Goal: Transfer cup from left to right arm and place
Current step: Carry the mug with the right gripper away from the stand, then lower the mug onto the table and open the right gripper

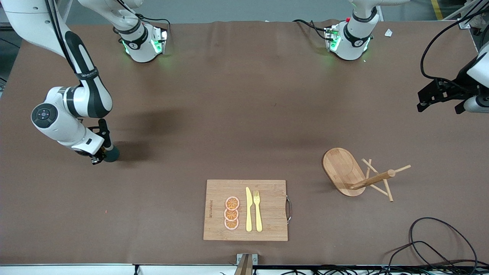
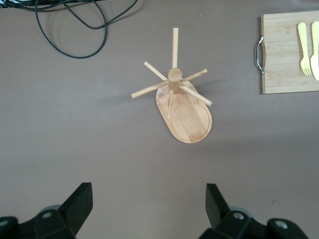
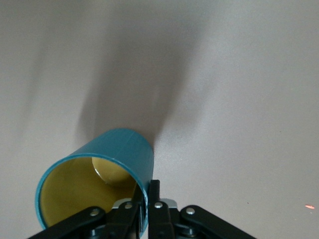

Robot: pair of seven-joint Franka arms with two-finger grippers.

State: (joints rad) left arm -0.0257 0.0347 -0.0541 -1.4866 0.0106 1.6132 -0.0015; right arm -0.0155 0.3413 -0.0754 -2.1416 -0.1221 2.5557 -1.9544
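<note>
The cup [image 1: 112, 154], teal outside and mustard-yellow inside [image 3: 117, 152], is at the right arm's end of the table, low at the tabletop. I cannot tell whether its base touches. My right gripper [image 1: 102, 151] is shut on the cup's rim wall, one finger inside and one outside [image 3: 148, 191]. The cup's handle is hidden. My left gripper [image 1: 439, 108] hangs open and empty over the left arm's end of the table [image 2: 149, 204], high above the bare brown cloth.
A wooden mug rack [image 1: 345, 172] with pegs lies toward the left arm's end [image 2: 184, 107]. A wooden cutting board [image 1: 246, 210] with a yellow knife, a fork and orange slices sits near the front edge [image 2: 289, 55]. Black cables [image 1: 431, 244] trail at the corner.
</note>
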